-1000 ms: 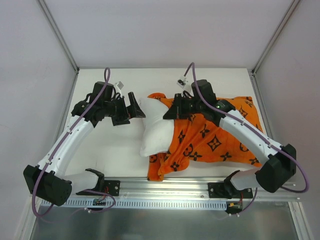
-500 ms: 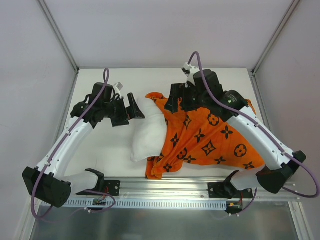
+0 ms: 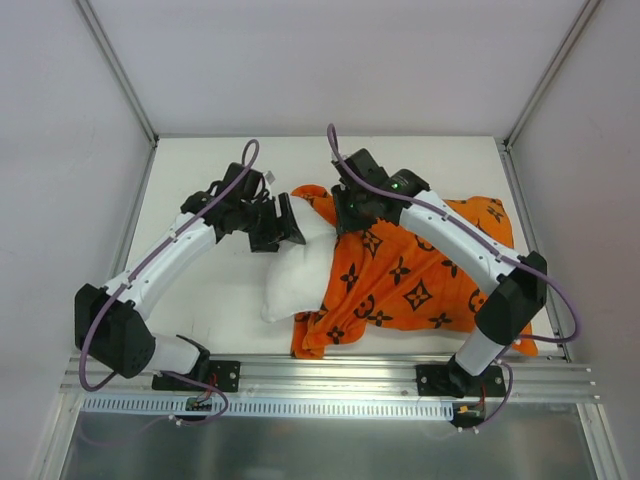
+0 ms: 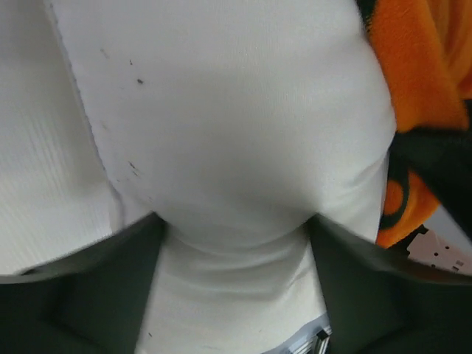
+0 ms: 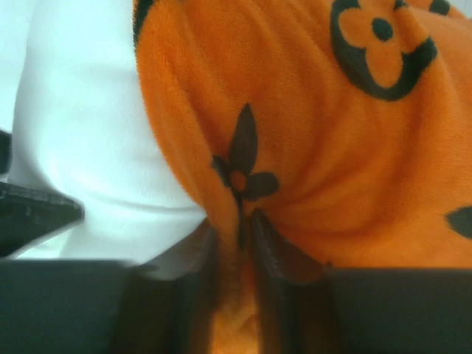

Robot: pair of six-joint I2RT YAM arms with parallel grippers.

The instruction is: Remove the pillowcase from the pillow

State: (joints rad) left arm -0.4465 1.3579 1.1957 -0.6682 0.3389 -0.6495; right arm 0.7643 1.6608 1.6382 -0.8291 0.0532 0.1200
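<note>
The white pillow lies across the table's middle, its left half bare and its right half inside the orange monogram pillowcase. My left gripper is at the pillow's far left end. In the left wrist view the pillow bulges between the dark fingers, squeezed by the left gripper. My right gripper sits at the pillowcase's open edge. In the right wrist view that gripper pinches a fold of the pillowcase, with the bare pillow to its left.
The white table is bounded by grey walls with metal frame posts. A metal rail with both arm bases runs along the near edge. The pillowcase's lower edge reaches almost to that rail.
My left gripper moved right onto the pillow's end and closed on it. My right gripper opened, moved down to the pillowcase's open edge, and closed on a fold.
</note>
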